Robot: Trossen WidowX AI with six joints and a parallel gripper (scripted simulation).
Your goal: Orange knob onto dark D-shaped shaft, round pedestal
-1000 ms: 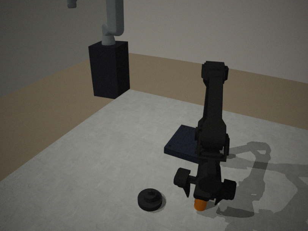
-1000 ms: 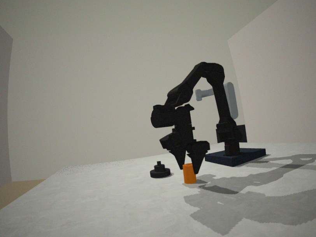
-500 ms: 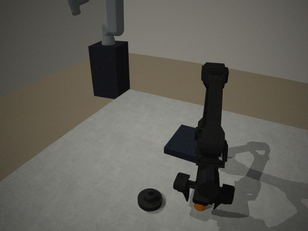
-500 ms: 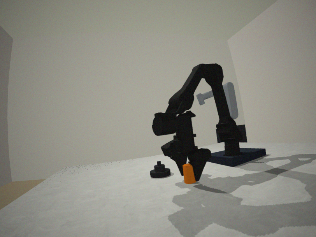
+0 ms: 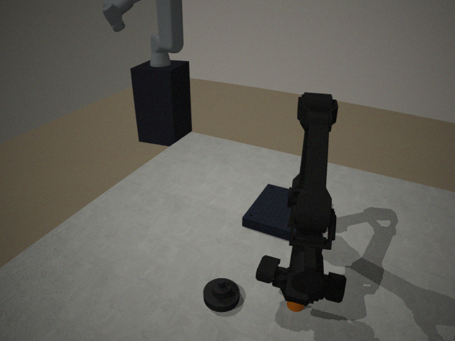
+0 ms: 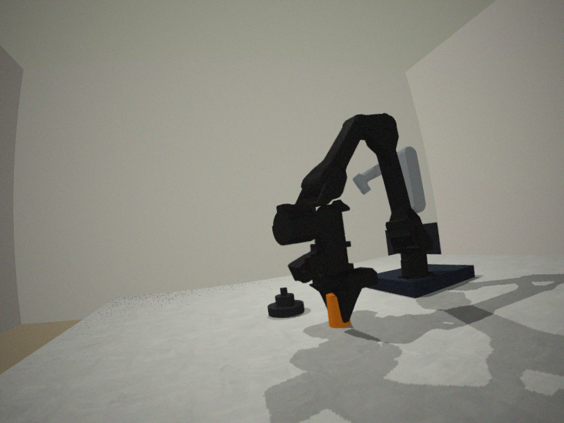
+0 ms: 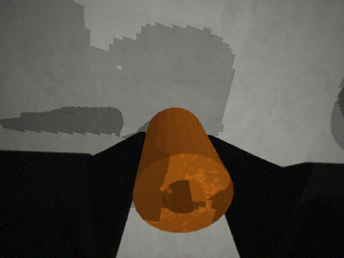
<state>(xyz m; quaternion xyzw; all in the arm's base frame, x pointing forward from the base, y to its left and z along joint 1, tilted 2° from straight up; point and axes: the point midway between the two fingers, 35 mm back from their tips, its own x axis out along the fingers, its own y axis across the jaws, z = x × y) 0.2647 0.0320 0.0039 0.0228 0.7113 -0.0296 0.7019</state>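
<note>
The orange knob [image 5: 295, 306] [image 6: 333, 311] [image 7: 174, 129] stands upright on the table, hole up. In the wrist view its hole [image 7: 179, 197] shows a straight edge toward the right. My gripper [image 6: 340, 319] [image 7: 174, 140] points down and is shut on the knob, one finger against each side. In the top view the gripper hides most of the knob. The round dark pedestal [image 5: 212, 303] [image 6: 285, 310] stands beside the gripper, to its left in the top and exterior views. Its short shaft [image 5: 222, 283] [image 6: 283, 291] points up; its flat side cannot be made out.
The arm's dark blue base plate [image 5: 261, 212] [image 6: 449, 274] lies behind the gripper. A grey arm [image 5: 168, 14] [image 6: 412, 183] stands on a dark block [image 5: 155, 106] beyond the table's far edge. Shadows of the arm fall across the table around the knob.
</note>
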